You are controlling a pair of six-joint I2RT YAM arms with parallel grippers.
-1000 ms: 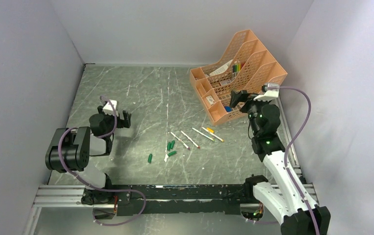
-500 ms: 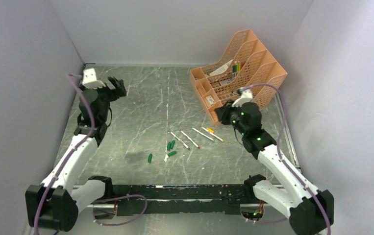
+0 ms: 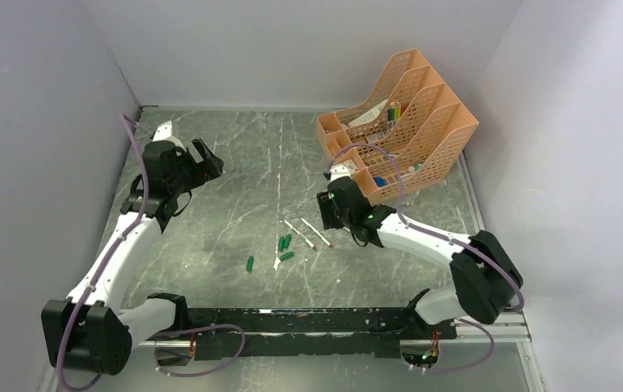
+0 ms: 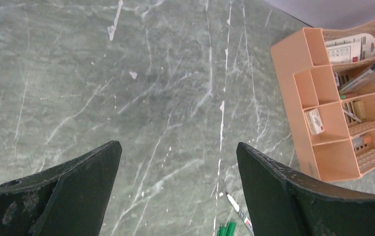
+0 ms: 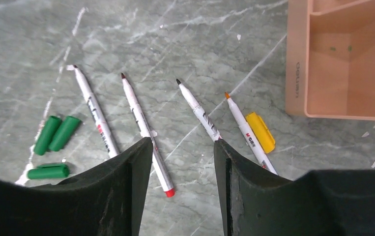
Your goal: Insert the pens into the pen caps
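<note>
Jaws spread and empty, the right tool (image 5: 183,145) hovers over the pens (image 5: 137,112) mid-frame, seemingly choosing one, while the wider-open left tool (image 3: 207,162) hovers upper left, well apart from the pen caps (image 5: 57,133).

White-and-black left arm (image 3: 116,261) and right arm (image 3: 455,253)
Black joints (image 3: 87,335), white links (image 3: 414,237), purple cables (image 3: 367,146), scuffed black fingers (image 4: 77,191).

The orange-tipped pen (image 5: 248,132) carries print beginning "M"; an embossed mark on the organizer (image 5: 297,59) is illegible
</note>
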